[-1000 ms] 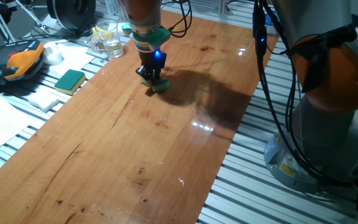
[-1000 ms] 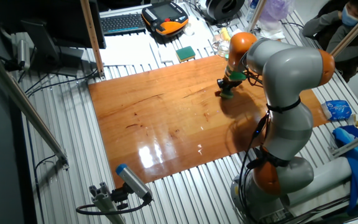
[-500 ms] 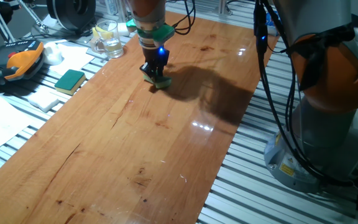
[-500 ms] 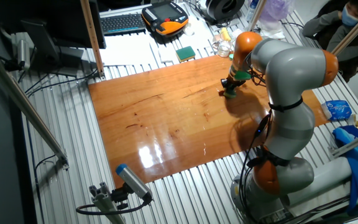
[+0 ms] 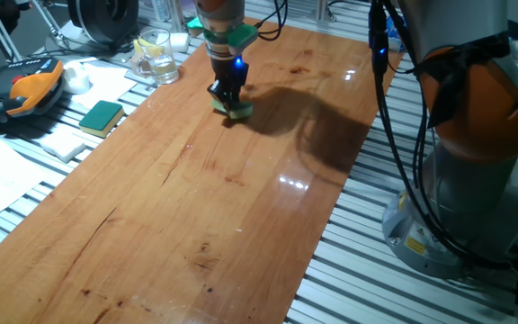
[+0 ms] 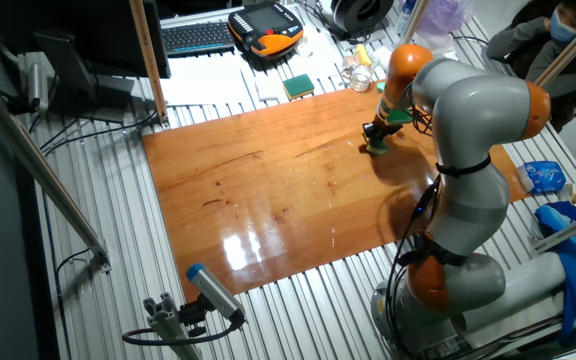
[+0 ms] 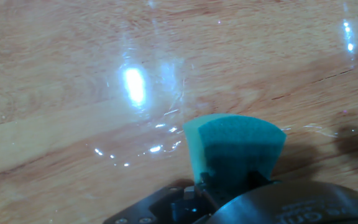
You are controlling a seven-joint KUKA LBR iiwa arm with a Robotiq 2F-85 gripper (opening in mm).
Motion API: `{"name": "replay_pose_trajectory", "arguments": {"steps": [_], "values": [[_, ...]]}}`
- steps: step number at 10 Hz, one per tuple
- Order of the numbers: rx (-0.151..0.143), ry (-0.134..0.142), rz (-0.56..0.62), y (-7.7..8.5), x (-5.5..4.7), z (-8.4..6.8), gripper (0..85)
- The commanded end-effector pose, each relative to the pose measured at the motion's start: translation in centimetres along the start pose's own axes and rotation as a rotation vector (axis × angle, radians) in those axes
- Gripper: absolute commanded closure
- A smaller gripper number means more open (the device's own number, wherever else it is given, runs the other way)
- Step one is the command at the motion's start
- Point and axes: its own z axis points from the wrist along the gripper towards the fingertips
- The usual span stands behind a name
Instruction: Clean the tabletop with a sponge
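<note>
The tabletop (image 5: 196, 198) is a long glossy reddish-brown board, also seen in the other fixed view (image 6: 268, 190) and close up in the hand view (image 7: 73, 93). My gripper (image 5: 229, 101) is shut on the small teal-green sponge (image 5: 235, 110) and presses it onto the board near its far end. The sponge also shows in the other fixed view (image 6: 378, 148) under the gripper (image 6: 378, 140). In the hand view the sponge (image 7: 235, 146) sticks out from between the jaws, its underside on the wood.
A flat rectangular green sponge (image 5: 102, 115) lies on the ribbed metal table left of the board. A glass cup (image 5: 156, 54) and an orange handset (image 5: 30, 90) stand beyond it. Ribbed metal frame (image 5: 367, 252) and the robot base (image 5: 466, 180) are to the right.
The gripper has slid the sponge along the board toward its far end, a short way up and to the right in the first fixed view.
</note>
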Motion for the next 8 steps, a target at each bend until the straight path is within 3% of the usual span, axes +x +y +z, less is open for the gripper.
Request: {"name": "replay_pose_trajectory", "arguments": {"steps": [1,8], "values": [[-0.004,0.004,0.000,0.1,0.0,0.0,68.0],[0.004,-0.004,0.058,3.5,1.1,0.3,68.0]]}}
